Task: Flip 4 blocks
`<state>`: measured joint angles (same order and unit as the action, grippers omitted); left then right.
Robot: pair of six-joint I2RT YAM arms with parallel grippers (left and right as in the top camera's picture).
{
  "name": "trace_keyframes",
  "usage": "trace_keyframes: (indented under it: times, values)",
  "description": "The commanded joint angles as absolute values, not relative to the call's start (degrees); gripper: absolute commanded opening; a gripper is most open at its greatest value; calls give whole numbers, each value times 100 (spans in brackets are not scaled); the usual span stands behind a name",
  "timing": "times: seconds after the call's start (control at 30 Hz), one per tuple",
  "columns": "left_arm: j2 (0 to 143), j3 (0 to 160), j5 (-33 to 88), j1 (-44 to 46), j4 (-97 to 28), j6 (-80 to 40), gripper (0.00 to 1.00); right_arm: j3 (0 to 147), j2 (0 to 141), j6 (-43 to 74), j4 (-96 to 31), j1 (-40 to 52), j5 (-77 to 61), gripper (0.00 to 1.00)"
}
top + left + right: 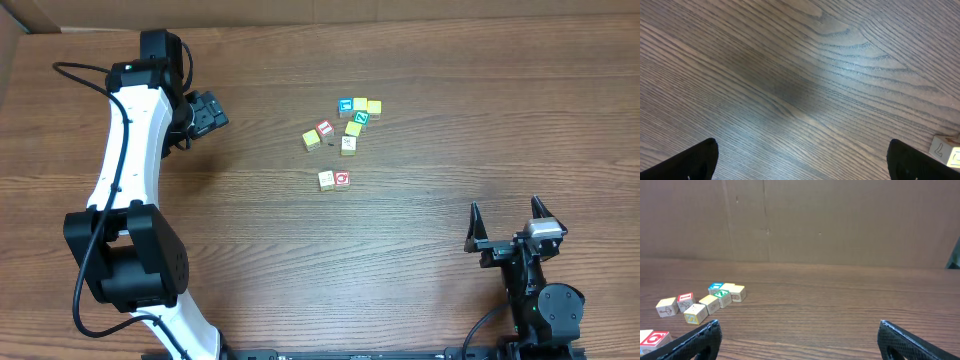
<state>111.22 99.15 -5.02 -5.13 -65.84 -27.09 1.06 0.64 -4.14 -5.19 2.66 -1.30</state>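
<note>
Blocks (353, 129): small wooden cubes lie loose on the table (470, 110), scattered around the green Z cube (361, 117); none sits in my jaws.
Far row: the blue-bordered block (346, 105), cream block (360, 103) and yellow block (374, 106) stand side by side just beyond the green Z cube.
Left of the green Z cube: the red-bordered block (324, 129), with a yellow-faced block (311, 139) just beside it, farther out.
Near side of the green Z cube: one yellow cube just beside it, then a pale block (348, 145) just past that.
Near pair: a cream-faced block (326, 180) and a red-faced block (342, 179) touch each other, apart from the green Z cube, toward my bases.
Left gripper (802, 144): my jaws are spread wide with nothing between them, over bare wood well left of the green Z cube. One cream cube (941, 148) shows at the right rim of my left wrist view; I cannot tell which block it is.
Right gripper (505, 207): my jaws are wide apart and empty, well apart from the green Z cube, on my near right.
</note>
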Motion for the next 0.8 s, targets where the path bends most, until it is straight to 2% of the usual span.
trace_keyframes:
  times: [0.0, 0.77]
  values:
    - [11024, 10007, -554, -523, -6598, -2790, 100, 45, 16, -434, -480, 239, -158, 100]
    - [11024, 10007, -554, -523, -6598, -2790, 100, 45, 16, -602, -237, 239, 12, 100]
